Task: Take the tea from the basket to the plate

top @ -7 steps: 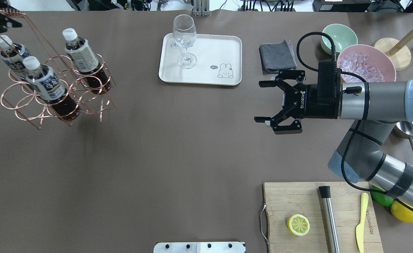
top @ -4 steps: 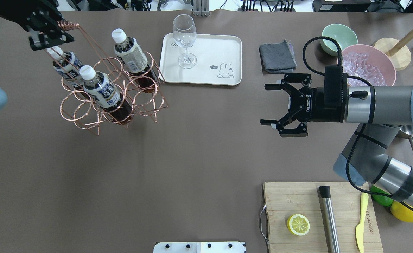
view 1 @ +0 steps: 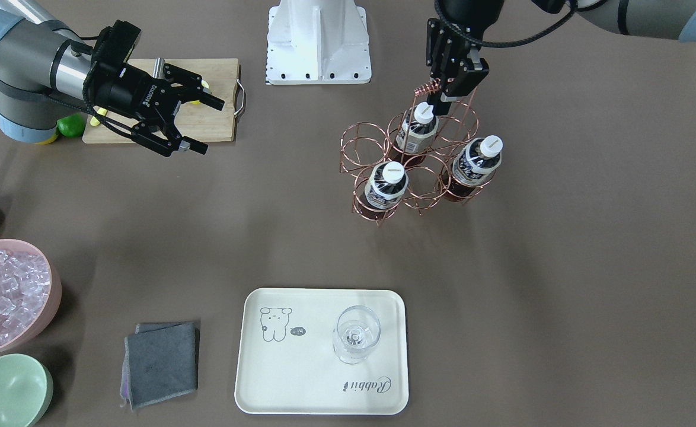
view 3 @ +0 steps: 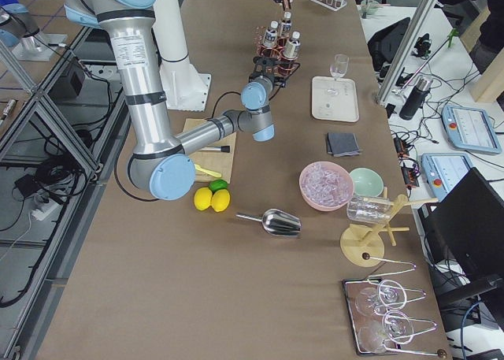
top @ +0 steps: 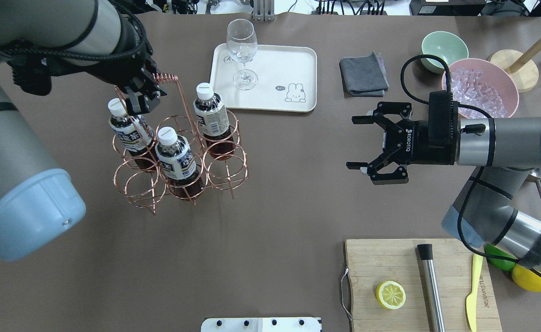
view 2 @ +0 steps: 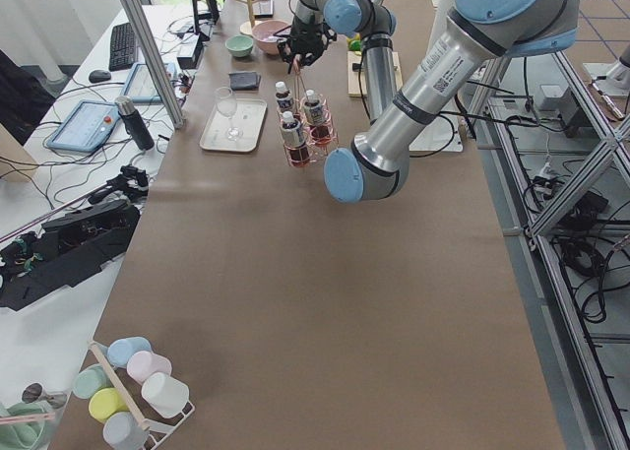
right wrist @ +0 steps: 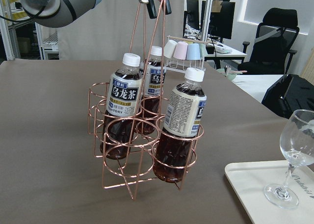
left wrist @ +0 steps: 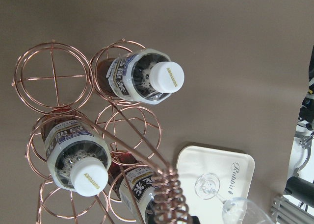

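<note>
The copper wire basket (top: 226, 171) holds three tea bottles (top: 210, 116) (top: 174, 154) (top: 125, 128) with white caps. My left gripper (top: 148, 90) is shut on the coiled top of the basket's handle (view 1: 426, 90). The basket stands upright, left of and nearer than the plate (top: 275, 92); whether it touches the table I cannot tell. The right wrist view shows the basket (right wrist: 142, 150) side-on. My right gripper (top: 360, 143) is open and empty, pointing at the basket from the right. It also shows in the front-facing view (view 1: 211, 126).
A stemmed glass (top: 242, 50) stands on the plate's far left corner. A grey cloth (top: 363, 74), green bowl (top: 444, 48) and pink bowl of ice (top: 480, 87) lie right of the plate. A cutting board (top: 390, 263) with half a lemon sits front right.
My left gripper has carried the basket with its three bottles from the table's far left toward the right, to beside the plate. My right gripper has drifted slightly right, still open.
</note>
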`<action>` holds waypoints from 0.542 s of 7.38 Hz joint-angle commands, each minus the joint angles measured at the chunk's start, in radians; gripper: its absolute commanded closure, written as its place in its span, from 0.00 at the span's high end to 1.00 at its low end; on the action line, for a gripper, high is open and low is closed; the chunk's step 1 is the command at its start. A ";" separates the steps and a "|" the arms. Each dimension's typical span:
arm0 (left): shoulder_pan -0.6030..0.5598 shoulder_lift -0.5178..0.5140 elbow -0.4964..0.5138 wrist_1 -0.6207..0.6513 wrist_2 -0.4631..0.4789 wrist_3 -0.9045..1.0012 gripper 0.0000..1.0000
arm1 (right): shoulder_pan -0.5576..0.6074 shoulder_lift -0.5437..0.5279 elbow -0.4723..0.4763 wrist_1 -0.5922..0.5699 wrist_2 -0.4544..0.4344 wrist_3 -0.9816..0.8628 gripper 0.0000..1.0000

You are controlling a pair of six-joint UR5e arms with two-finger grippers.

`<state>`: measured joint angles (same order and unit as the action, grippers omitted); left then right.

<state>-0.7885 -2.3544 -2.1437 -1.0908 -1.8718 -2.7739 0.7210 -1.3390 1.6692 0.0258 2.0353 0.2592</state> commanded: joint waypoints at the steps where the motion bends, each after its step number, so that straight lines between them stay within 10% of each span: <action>1: 0.107 -0.055 0.033 -0.004 0.060 -0.027 0.00 | -0.002 -0.005 -0.003 0.000 0.000 0.000 1.00; 4: 0.196 -0.219 0.171 -0.006 0.114 -0.058 0.00 | -0.008 -0.014 -0.003 0.000 0.002 0.002 1.00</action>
<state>-0.6480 -2.4899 -2.0402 -1.0950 -1.7966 -2.8116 0.7161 -1.3475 1.6656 0.0261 2.0363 0.2600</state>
